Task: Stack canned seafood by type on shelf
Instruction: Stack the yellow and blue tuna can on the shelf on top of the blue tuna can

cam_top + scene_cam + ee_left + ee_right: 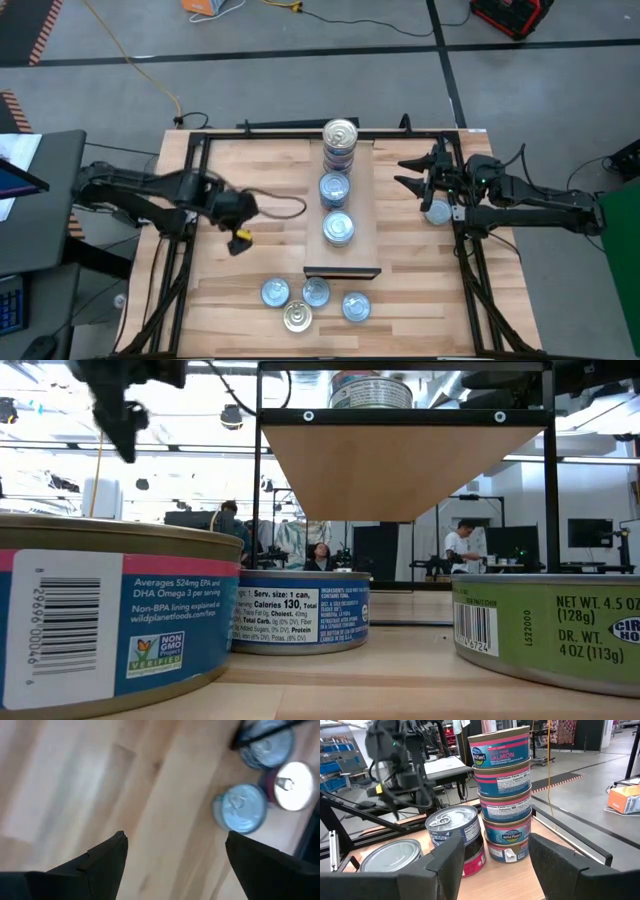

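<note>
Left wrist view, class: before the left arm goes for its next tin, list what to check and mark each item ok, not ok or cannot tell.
1. Left gripper open and empty: ok.
2. Loose blue-topped round tin ahead of it, nothing stacked on it: ok.
3. Gripper centred over that tin: not ok; it hangs over bare striped wood tabletop.
4. Light-wood shelf board has bare room near its front end: ok.
5. Right gripper out of the way: ok; it waits open beside the tall tin stack.

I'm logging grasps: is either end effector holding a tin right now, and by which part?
Nothing is held. The left end effector and the right end effector both stand open and empty.
</note>
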Controlling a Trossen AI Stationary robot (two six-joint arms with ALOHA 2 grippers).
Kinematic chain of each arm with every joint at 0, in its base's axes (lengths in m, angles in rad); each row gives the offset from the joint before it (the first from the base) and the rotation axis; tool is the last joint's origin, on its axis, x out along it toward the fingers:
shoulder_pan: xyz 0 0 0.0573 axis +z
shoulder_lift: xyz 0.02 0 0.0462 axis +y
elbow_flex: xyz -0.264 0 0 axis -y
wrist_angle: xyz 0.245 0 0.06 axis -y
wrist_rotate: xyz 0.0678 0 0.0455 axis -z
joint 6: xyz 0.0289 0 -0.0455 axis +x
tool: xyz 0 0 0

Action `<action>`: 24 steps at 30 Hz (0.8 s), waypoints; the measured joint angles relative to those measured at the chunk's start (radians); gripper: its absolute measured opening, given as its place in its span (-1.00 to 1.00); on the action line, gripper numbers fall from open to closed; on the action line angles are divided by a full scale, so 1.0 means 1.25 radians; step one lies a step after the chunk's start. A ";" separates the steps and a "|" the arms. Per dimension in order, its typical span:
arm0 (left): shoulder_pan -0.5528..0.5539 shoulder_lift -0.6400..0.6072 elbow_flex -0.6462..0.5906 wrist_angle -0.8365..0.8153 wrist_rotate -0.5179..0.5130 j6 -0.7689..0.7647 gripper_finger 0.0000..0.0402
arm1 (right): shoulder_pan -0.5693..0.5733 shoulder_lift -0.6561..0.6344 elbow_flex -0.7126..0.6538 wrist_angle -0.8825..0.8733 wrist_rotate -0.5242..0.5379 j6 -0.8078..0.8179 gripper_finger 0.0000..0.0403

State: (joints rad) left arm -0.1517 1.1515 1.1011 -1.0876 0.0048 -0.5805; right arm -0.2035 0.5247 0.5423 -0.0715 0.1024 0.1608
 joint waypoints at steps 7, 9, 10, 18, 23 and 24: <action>-0.169 -0.037 -0.181 0.220 0.015 -0.180 0.59 | 0.000 0.008 0.000 0.005 0.000 0.014 0.21; -0.219 -0.027 -0.212 0.275 0.017 -0.234 0.59 | 0.000 0.017 0.000 0.009 0.000 0.014 0.21; -0.242 -0.018 -0.225 0.305 0.019 -0.254 0.59 | 0.000 0.024 0.000 0.015 0.000 0.014 0.21; -0.399 0.078 -0.246 0.471 -0.053 -0.289 0.59 | 0.000 0.086 0.000 0.095 0.000 -0.001 0.21; -0.434 0.169 -0.246 0.554 -0.140 -0.225 0.59 | -0.002 0.116 0.000 0.135 0.000 -0.023 0.21; -0.433 0.186 -0.246 0.557 -0.150 -0.225 0.59 | -0.002 0.119 0.000 0.141 0.000 -0.028 0.21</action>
State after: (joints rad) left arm -0.6935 1.3841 0.7937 -0.3919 -0.1827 -0.8612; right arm -0.2058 0.6741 0.5423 0.1051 0.1024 0.1255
